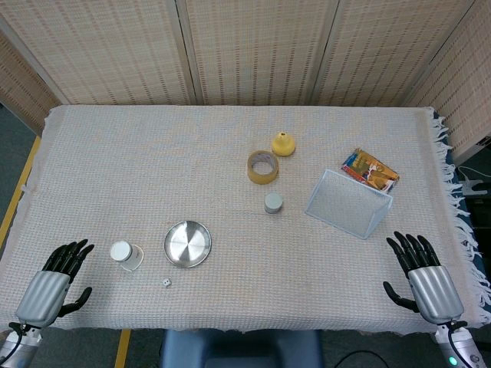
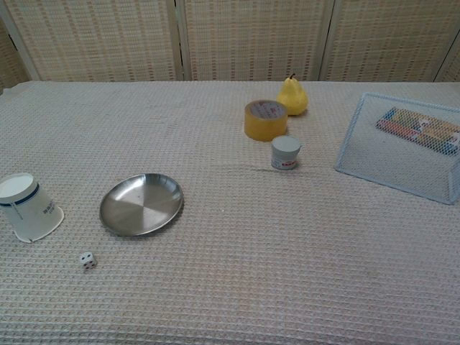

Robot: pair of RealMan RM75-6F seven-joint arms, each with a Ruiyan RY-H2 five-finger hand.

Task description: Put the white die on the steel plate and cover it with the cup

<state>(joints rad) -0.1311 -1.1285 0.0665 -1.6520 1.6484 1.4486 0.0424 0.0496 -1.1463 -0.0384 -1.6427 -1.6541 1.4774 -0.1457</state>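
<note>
A small white die lies on the cloth just in front of the round steel plate, a little to its left. A white paper cup stands upside down to the left of the plate. My left hand hovers above the front left corner of the table, fingers spread, holding nothing. At the front right corner my right hand hovers the same way, fingers apart and empty. Neither hand shows in the chest view.
A roll of tape, a yellow pear and a small grey jar sit at the centre back. A wire mesh basket and a snack packet lie to the right.
</note>
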